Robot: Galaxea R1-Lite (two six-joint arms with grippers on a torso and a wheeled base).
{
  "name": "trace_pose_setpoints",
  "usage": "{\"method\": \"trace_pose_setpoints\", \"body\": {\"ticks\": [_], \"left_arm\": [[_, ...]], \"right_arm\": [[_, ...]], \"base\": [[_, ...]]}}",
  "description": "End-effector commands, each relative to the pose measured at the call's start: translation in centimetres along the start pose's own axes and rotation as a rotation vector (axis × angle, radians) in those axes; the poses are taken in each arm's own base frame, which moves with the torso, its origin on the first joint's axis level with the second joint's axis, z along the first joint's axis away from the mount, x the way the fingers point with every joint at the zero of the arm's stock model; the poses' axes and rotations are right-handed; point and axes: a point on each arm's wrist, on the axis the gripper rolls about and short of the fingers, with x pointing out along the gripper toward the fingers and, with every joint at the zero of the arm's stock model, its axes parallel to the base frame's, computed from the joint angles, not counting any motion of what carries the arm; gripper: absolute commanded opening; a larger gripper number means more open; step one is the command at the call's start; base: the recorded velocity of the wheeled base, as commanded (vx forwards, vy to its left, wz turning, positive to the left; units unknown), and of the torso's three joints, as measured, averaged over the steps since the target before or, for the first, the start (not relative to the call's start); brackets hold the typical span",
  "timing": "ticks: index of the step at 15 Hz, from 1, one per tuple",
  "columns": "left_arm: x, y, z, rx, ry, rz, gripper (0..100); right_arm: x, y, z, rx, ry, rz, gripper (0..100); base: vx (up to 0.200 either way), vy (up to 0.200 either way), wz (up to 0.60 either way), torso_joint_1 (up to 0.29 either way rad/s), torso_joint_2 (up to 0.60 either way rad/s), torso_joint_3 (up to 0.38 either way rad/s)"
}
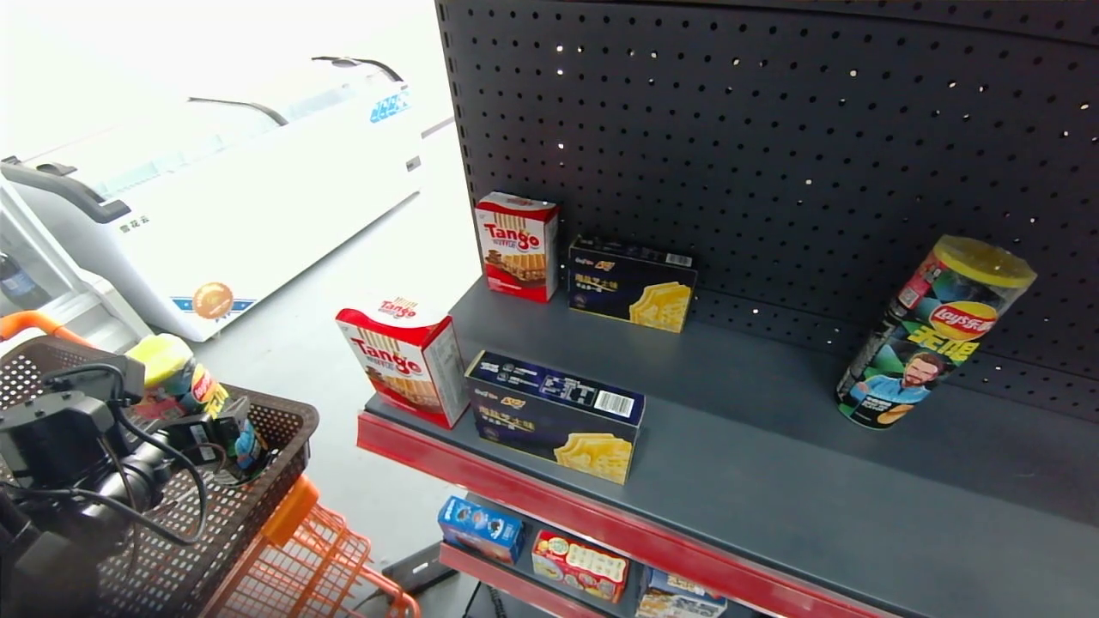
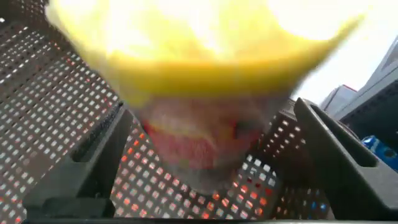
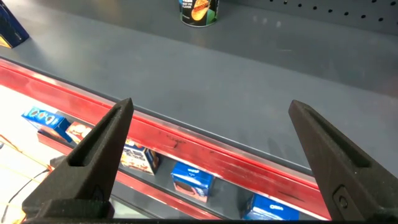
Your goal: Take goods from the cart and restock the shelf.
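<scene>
A chips can with a yellow lid [image 1: 176, 373] is tilted in the brown cart basket [image 1: 288, 421], and my left gripper [image 1: 230, 429] is open around its body. In the left wrist view the lid [image 2: 199, 50] looms close, with the gripper [image 2: 212, 107] and its dark fingers [image 2: 81, 168] on either side and basket mesh behind. My right gripper [image 3: 209, 102] is open and holds nothing, hovering above the front red edge of the grey shelf [image 3: 205, 81]. Another chips can [image 1: 936, 330] stands upright at the back right of the shelf [image 1: 773, 481].
On the shelf's left stand two red wafer boxes [image 1: 412, 365] [image 1: 518, 245] and two dark blue boxes [image 1: 554, 416] [image 1: 631, 283]. An orange cart frame [image 1: 318, 558] sits under the basket. Small packs [image 1: 481, 528] fill the lower shelf. A white freezer [image 1: 215, 197] stands at the far left.
</scene>
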Motion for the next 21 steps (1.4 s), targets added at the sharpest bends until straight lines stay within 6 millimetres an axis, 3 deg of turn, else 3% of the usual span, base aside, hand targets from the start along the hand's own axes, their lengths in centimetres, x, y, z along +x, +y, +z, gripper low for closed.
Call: {"method": "trace_pose_setpoints", "body": {"ticks": [1,6,7,13,17,21], "left_arm": [[1.4,0.7,-0.6,-0.002,0.009,0.006,100],[3.5,0.9,-1.2,-0.011,-0.005,-0.018,100],[4.1,0.8,-0.6,-0.012,-0.052,-0.022,0],[4.3,0.7,0.2,-0.009,-0.078,-0.027,0],[1.5,-0.5,5.4,0.0,-0.219,-0.062,0],[-2.3,-1.2,9.1,0.025,-0.285,-0.101,0]], "right_arm": [[0.0,0.0,0.0,0.0,0.0,0.0,100],[0.0,0.0,0.0,0.0,0.0,0.0,100],[0.0,0.0,0.0,0.0,0.0,0.0,100],[0.0,0.0,0.0,0.0,0.0,0.0,100],[0.0,0.0,0.0,0.0,0.0,0.0,100],[0.0,0.0,0.0,0.0,0.0,0.0,100]], "base": [[0.0,0.0,0.0,0.0,0.0,0.0],[0.0,0.0,0.0,0.0,0.0,0.0],[0.0,0.0,0.0,0.0,0.0,0.0],[0.0,0.0,0.0,0.0,0.0,0.0],[0.0,0.0,0.0,0.0,0.0,0.0],[0.0,0.0,0.0,0.0,0.0,0.0]]}}
